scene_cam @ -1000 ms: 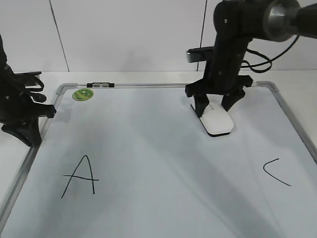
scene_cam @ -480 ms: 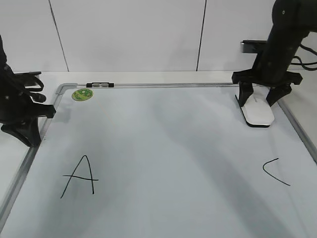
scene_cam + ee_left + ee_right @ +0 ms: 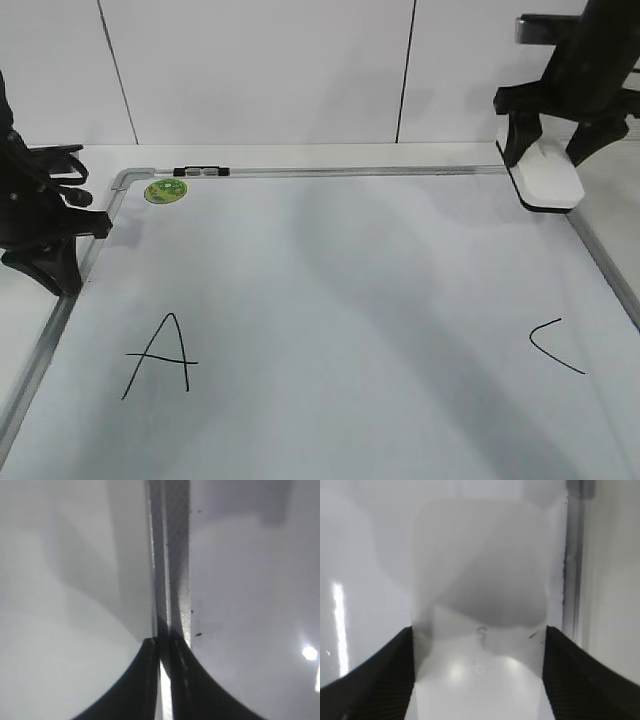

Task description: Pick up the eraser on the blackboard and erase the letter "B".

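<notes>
Looking down across the blackboard point(image 3: 330, 300), we see the right pincer point(image 3: 553, 152) at the far right corner, its two dark fingers pinching the eraser point(image 3: 548, 177) from either side. The eraser sits over the board's top-right frame corner, its white glossy body tilted a little and its thin dark underside showing along the near edge; we cannot tell whether it touches the frame or hangs just above it. In the right wrist view the eraser point(image 3: 479, 645) fills the gap between the two ribbed fingers point(image 3: 382, 680), with the grey frame rail point(image 3: 573, 575) running just beside it on the right. On the board we find a handwritten "A" point(image 3: 160, 357) at the near left and a "C" point(image 3: 556, 347) at the near right, well apart; the stretch between them is plain white, with no "B" to be seen. A small round green magnet point(image 3: 166, 190) lies near the far left corner. The left pincer point(image 3: 165, 680) rests at the board's left edge, its fingers pressed together over the frame rail point(image 3: 172, 555), pinching nothing.
</notes>
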Motion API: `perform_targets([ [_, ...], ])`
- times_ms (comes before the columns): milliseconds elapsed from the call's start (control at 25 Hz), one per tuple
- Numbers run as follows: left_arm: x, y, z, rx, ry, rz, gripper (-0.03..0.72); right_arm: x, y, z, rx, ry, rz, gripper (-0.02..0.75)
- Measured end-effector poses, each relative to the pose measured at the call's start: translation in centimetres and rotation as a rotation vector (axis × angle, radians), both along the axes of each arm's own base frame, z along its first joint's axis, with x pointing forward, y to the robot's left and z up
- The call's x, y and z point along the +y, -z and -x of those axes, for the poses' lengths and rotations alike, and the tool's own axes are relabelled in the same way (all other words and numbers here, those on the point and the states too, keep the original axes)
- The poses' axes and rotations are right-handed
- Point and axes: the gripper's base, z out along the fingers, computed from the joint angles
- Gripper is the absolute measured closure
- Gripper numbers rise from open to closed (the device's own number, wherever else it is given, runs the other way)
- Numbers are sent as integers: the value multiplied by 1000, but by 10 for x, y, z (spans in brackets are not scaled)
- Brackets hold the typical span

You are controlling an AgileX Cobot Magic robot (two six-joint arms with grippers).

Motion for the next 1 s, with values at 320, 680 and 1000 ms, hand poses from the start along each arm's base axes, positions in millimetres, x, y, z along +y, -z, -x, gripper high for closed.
perform_targets([
  [320, 0, 0, 0, 0, 0, 0, 654, -5, -4, 34, 53, -21, 35, 186],
  [680, 0, 0, 0, 0, 0, 0, 654, -12, 28, 55, 187, -86, 89, 186],
  [1000, 0, 0, 0, -2, 0, 0, 654, -42, 32, 58, 205, -14, 61, 186],
])
